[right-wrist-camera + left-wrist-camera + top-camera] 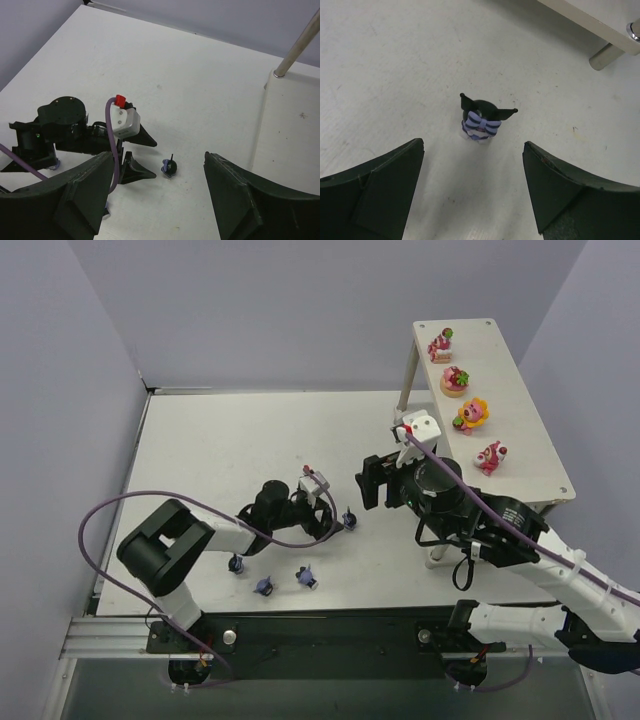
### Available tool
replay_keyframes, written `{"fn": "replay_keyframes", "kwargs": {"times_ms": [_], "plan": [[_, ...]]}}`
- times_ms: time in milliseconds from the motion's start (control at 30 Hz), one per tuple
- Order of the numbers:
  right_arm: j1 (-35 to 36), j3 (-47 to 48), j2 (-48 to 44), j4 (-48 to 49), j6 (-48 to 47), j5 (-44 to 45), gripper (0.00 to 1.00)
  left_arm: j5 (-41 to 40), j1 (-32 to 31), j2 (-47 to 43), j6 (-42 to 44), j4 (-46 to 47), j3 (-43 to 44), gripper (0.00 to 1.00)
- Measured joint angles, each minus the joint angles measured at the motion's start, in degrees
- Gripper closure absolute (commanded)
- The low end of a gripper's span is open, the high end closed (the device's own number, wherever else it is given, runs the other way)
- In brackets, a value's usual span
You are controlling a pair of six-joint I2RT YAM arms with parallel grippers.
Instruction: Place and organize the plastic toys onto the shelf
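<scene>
Four bright plastic toys stand in a row on the shelf's [525, 410] top board: a pink one [440, 343], a red cake [455, 380], a yellow one [471, 414] and another pink one [490, 456]. One dark blue-purple toy [349, 517] [480, 120] [169, 168] stands upright on the table. My left gripper [336, 519] [473, 145] is open just short of it, not touching. Three more dark toys [236, 563] [264, 586] [306, 577] lie near the left arm. My right gripper [368, 482] [159, 156] hangs open and empty above the table, facing the left gripper.
The shelf's lower board [290, 140] and a slim leg [300, 42] lie right of the right gripper. The left arm's purple cable [110, 510] loops over the table's left side. Grey walls close in the left and back.
</scene>
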Motion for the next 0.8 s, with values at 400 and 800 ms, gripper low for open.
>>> {"fn": "replay_keyframes", "kwargs": {"times_ms": [400,800], "plan": [[-0.07,-1.27,-3.56,0.26,-1.42,-0.33,0.26,11.23,0.0,9.35,4.46,0.02,6.05,0.2],[-0.17,-2.23,-3.56,0.57,-1.84,-0.28,0.27,12.72,0.0,14.4,4.39,0.46,9.09,0.28]]}}
